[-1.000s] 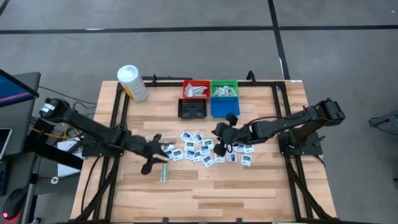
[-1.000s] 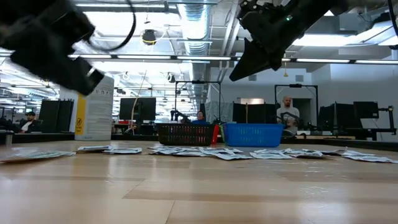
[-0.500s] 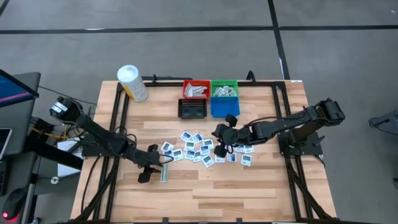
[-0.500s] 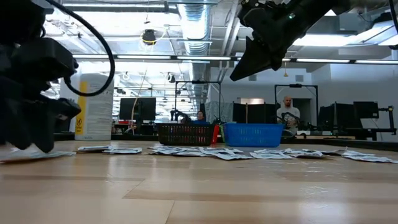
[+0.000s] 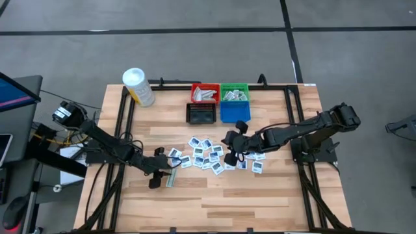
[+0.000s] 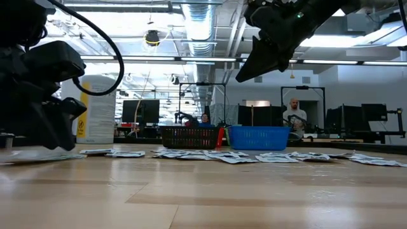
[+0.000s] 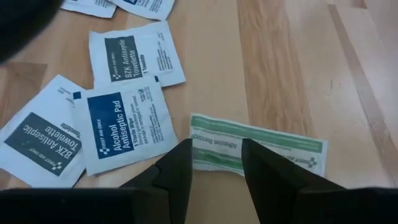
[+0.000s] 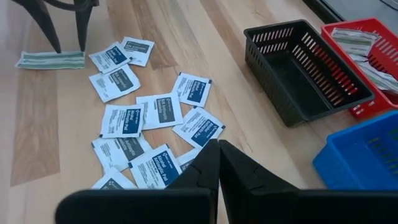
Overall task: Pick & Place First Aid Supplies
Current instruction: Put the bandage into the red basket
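Left gripper [image 7: 212,163] low over a narrow pale green-white paper strip [image 7: 258,145] on the wooden slat table [image 5: 273,195].

Its two dark fingers [image 7: 177,168] stand apart, straddling one end of the strip — whether they touch it is hard to tell. The strip lies flat beside a scatter of square white packets with blue print [image 5: 207,156], spread mid-table. The right gripper [image 8: 217,163] hangs above that scatter, jaws pressed together and empty. At the far edge sit small black [image 5: 201,114], red [image 5: 203,88], green [image 5: 234,86] and blue [image 5: 234,112] plastic bins — a white cylindrical tub [image 5: 138,86] stands apart.
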